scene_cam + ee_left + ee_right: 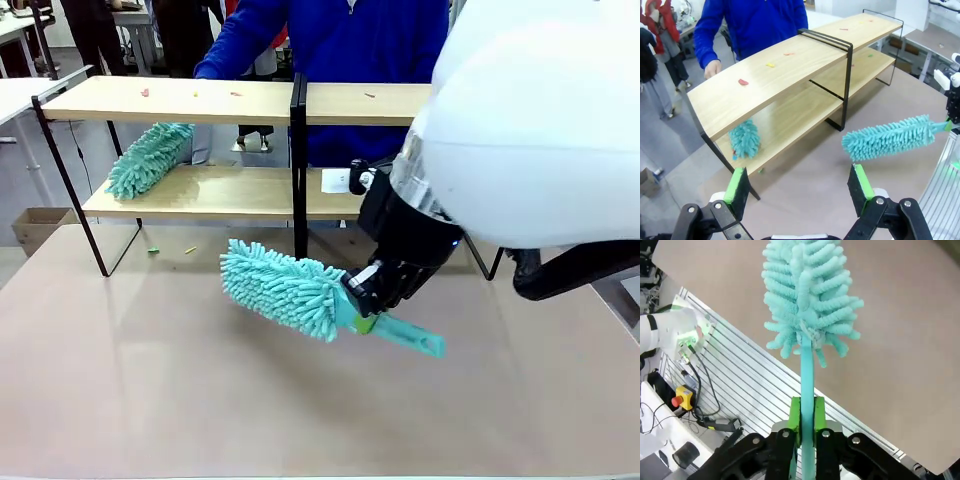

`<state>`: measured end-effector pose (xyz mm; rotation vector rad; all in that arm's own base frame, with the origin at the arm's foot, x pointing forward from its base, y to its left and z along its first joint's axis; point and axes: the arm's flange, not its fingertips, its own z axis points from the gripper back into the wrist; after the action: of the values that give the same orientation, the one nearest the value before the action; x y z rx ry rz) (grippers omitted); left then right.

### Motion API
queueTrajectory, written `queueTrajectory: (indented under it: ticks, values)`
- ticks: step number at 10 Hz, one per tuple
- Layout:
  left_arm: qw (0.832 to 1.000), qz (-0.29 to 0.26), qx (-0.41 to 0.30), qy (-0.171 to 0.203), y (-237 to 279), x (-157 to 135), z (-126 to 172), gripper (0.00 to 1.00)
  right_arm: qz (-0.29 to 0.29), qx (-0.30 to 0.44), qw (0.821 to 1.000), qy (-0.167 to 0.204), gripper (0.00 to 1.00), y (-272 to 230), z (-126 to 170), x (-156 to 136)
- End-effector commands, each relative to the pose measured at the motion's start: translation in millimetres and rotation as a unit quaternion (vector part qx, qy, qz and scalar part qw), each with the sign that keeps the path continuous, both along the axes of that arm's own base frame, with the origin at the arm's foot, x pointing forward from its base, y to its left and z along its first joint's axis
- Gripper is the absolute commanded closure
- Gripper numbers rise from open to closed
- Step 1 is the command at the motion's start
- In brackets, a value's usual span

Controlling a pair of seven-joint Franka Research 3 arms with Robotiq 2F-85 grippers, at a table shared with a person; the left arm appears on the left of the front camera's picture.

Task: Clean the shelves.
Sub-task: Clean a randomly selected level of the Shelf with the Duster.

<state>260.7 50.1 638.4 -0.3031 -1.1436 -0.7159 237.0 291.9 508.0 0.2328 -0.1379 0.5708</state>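
The shelves [200, 100] [790, 65] stand across the far half of the table, two light-wood boards in a black frame with a centre post [297, 160]. Small coloured crumbs [743, 81] lie on the top board. A teal duster [148, 158] [744, 139] lies on the lower board's left end. My right gripper [362, 305] [807, 412] is shut on the handle of a second teal duster [285, 288] [807, 295] [890, 137], held above the table in front of the shelves. My left gripper [799, 186] is open, with nothing between its fingers.
A person in a blue top [340, 40] stands behind the shelves, one hand [713, 69] at the top board's edge. Crumbs [153, 250] lie on the table by the frame's left leg. A white card [336, 180] rests on the lower board.
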Motion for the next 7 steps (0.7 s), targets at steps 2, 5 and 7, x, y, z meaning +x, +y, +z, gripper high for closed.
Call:
queueTrajectory:
  ticks: [2,5,7]
  values:
    - [1.000,-0.001,-0.002,0.001,0.2,1.0,-1.3,0.00,-0.098,-0.041,0.994,-0.012,0.88,22.9,-18.6,10.5]
    - [1.000,-0.001,-0.002,0.001,0.2,1.0,-1.3,0.00,-0.153,-0.012,0.987,-0.045,0.88,61.8,-48.7,44.4]
    - [1.000,-0.001,-0.002,0.001,0.2,1.0,-1.3,0.00,-0.183,-0.004,0.981,-0.062,0.88,89.0,-64.1,53.2]
